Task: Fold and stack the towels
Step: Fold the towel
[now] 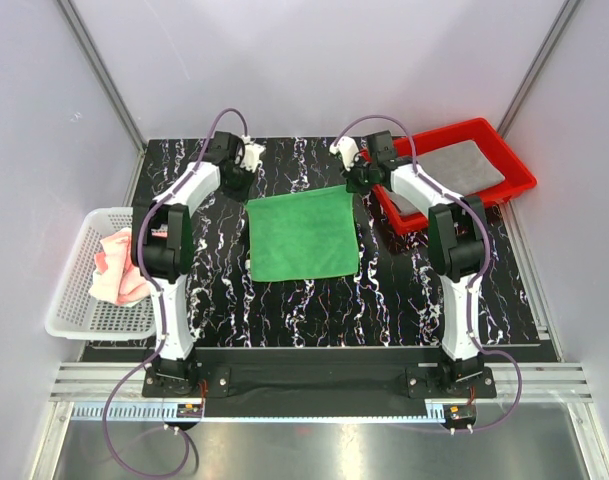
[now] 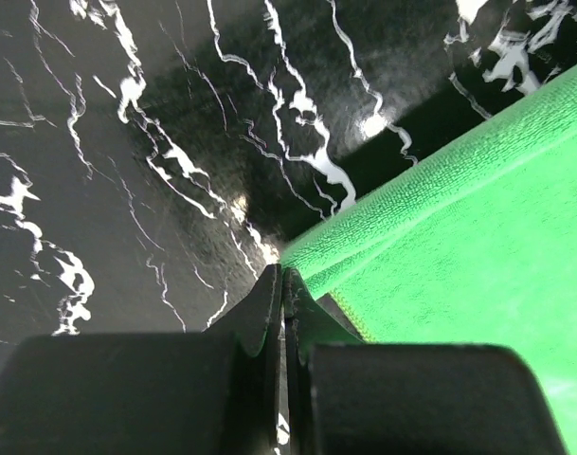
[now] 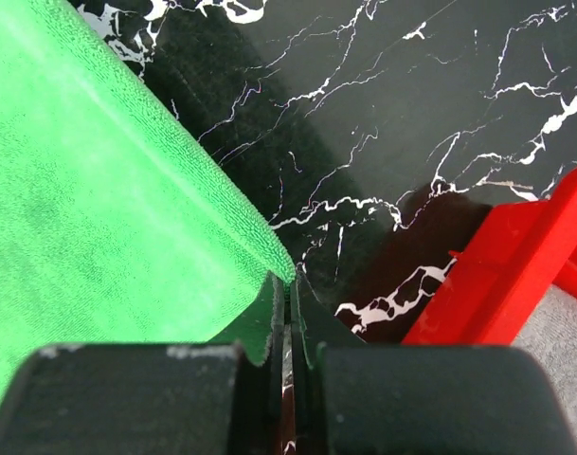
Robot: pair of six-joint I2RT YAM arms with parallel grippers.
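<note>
Both claws pinched tight. Left claw [image 2: 283,284] clamps the far-left corner of the green towel [image 1: 302,234]; right claw [image 3: 290,289] clamps the far-right corner. Holding the two far corners keeps that edge taut and level, likely so it can be drawn toward the near edge for a fold. Towel lies flat on the black marbled table [image 1: 404,300], between the arms. Grey towel [image 1: 462,165] sits in the red tray [image 1: 519,180] (probably the stacking spot). Pink towel [image 1: 119,265] waits in the white basket [image 1: 69,300].
</note>
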